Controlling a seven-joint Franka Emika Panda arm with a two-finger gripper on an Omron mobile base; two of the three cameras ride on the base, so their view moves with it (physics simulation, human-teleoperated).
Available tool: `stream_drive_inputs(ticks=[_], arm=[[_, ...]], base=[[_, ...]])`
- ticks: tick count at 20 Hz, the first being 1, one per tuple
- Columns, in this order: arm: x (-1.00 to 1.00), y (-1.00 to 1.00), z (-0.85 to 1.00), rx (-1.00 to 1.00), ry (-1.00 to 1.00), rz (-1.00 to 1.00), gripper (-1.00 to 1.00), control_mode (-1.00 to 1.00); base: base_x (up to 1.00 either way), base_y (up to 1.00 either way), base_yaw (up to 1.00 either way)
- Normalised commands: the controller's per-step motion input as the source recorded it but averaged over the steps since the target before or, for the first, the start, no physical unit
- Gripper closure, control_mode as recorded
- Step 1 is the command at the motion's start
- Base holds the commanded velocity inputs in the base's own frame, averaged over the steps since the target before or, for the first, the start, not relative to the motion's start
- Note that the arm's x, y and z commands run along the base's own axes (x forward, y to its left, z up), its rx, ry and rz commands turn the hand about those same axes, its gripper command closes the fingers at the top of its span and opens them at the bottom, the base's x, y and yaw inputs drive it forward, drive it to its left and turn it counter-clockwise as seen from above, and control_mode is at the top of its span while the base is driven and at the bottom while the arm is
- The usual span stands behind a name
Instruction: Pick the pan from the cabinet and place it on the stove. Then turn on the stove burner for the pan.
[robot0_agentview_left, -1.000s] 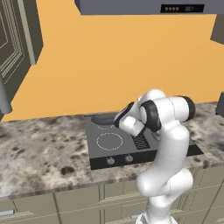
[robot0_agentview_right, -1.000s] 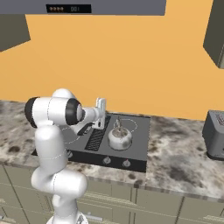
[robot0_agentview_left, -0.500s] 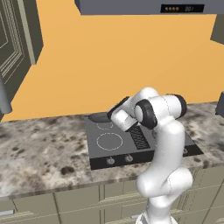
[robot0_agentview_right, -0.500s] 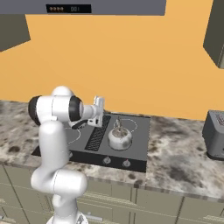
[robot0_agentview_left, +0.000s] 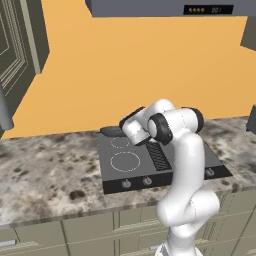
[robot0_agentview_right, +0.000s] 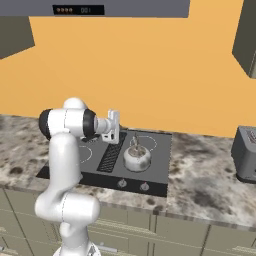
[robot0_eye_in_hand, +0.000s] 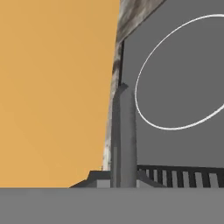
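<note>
1. Orange wall: backs the speckled stone counter. It looms large in the hand view because the hand points along the rear edge of the cooktop.
2. Black glass stove: set into the counter, with a ribbed grille down its middle.
3. Kettle: sits on a right-hand ring, so the left rings are the free ones for the pan.
4. Pan: a dark shallow disc at the stove's rear-left corner, overhanging the back edge and not centred on any ring. Whether it touches the glass cannot be told.
5. Small ring: just in front of the pan, and probably where it is meant to go.
6. Pan's bowl: seen edge-on, runs straight out from between the fingers, which puts the grip on the bowl itself.
7. Gripper: fingers held apart by the pan's bowl, carrying the pan.
8. Knobs: along the front edge, none yet reached for.
</note>
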Motion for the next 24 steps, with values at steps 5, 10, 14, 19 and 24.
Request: stream_drive_inputs(ticks=[5, 10, 14, 19, 24], arm=[[-0.05, 0.15, -0.24, -0.13, -0.13, -0.01, 1.0, -1.0], [-0.04, 0.0, -0.15, -0.06, -0.09, 0.0, 1.0, -1.0], [-0.12, 0.04, -0.37, -0.09, -0.13, 0.0, 1.0, -1.0], [-0.29, 0.01, -0.21, -0.03, -0.14, 0.0, 1.0, -1.0], [-0.28, 0.0, -0.22, 0.0, -0.17, 0.0, 1.0, -1.0]], base=[[0.0, 0.0, 0.0], [0.0, 0.0, 0.0], [0.0, 0.0, 0.0], [0.0, 0.0, 0.0], [0.0, 0.0, 0.0]])
